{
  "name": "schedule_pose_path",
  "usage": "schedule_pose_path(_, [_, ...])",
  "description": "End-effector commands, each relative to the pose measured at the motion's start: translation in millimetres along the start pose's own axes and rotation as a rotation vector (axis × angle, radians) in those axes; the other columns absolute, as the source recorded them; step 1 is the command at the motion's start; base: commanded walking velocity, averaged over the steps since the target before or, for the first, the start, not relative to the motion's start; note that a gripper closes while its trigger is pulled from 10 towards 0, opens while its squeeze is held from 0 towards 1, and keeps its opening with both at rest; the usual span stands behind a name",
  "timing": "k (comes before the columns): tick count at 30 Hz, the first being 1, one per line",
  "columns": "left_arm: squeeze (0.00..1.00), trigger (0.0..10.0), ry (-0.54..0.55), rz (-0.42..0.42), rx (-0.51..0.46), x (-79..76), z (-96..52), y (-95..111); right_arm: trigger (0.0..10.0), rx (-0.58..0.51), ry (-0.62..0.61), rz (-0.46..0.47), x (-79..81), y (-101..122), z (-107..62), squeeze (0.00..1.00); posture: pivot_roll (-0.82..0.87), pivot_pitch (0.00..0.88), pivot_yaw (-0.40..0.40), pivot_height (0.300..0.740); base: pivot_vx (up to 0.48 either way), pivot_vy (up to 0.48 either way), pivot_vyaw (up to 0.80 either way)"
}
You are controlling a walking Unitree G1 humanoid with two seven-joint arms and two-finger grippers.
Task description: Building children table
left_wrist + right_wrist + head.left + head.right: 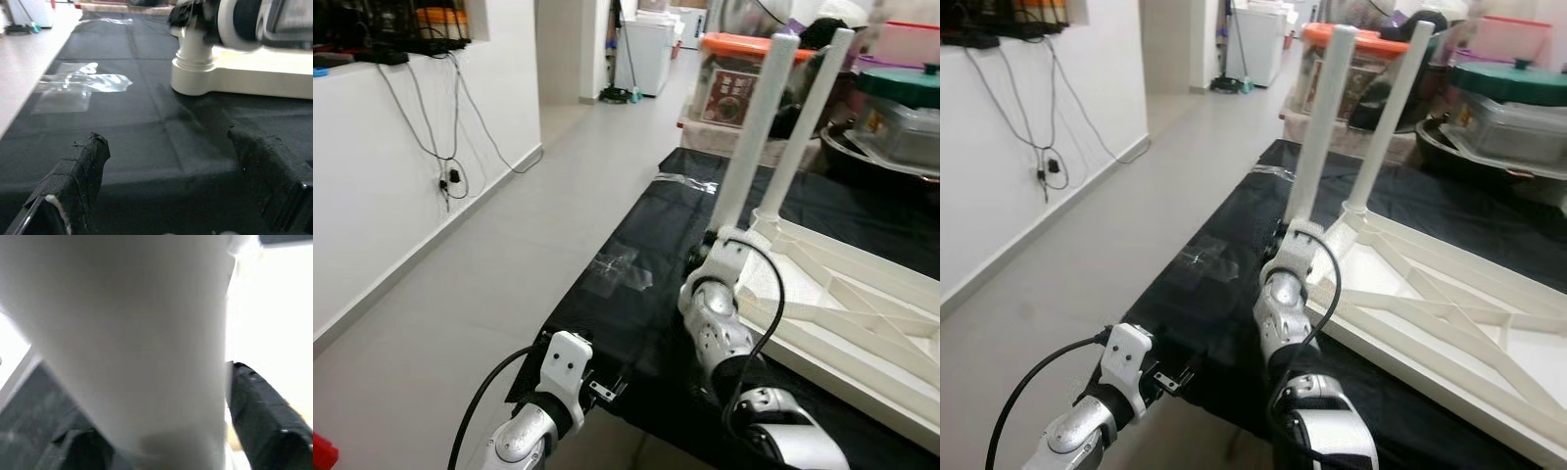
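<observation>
The right gripper (pixel 161 421) has its fingers on either side of the near table leg (pixel 756 132), one black finger (pixel 266 416) right up against the white tube, so it looks clamped on it, though that wrist view is blurry and very close, so I'd only say probably. From the head views, that arm reaches up to the bottom of the leg where it plugs into the corner of the upside-down white table top (pixel 862 313). A second leg (pixel 808 122) stands upright just behind it, further along the same edge. The left gripper (pixel 171 196) sits low at the near edge of the black cloth (pixel 636 294), fingers spread wide with nothing between them, pointing across the cloth toward the leg socket (pixel 193 73). There's some clear tape stuck flat on the cloth, left of the table top. Far right is a pile of storage tubs, one with an orange lid (pixel 739 44) and one with a green lid (pixel 906 83). Off to the left, cables (pixel 445 147) hang down a white wall above a grey tiled floor (pixel 460 294).
</observation>
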State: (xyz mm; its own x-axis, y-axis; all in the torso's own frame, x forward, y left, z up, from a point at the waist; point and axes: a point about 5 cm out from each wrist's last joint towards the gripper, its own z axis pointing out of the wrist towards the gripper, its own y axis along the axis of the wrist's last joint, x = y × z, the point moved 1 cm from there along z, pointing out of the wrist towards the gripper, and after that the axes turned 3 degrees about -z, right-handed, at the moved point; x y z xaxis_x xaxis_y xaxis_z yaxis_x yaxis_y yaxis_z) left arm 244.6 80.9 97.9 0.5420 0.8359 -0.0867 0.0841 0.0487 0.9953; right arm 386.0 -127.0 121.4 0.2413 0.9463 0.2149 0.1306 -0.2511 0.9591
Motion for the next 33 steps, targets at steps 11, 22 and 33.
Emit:
schedule_pose_path(11, [0.0, 10.0, -0.015, -0.005, 0.02, -1.7, 1.9, -6, 10.0, -0.024, 0.815, 0.056, 17.5, 39, -2.8, 0.0, 0.14, 0.0, -0.088, 0.74, 0.0, 0.0, 0.0])
schedule_pose_path(22, [0.0, 10.0, -0.009, 0.003, 0.017, -1.0, 3.5, -5, 10.0, 0.14, 1.552, -0.287, 26.4, 29, -42.8, 0.0, 0.16, 0.0, -0.1, 0.74, 0.0, 0.0, 0.0])
schedule_pose_path(33, [0.0, 10.0, -0.004, 0.002, 0.017, -0.3, 3.3, -5, 0.0, 0.127, 1.609, -0.373, 46.1, 21, -48.3, 0.0, 0.16, 0.0, -0.098, 0.74, 0.0, 0.0, 0.0])
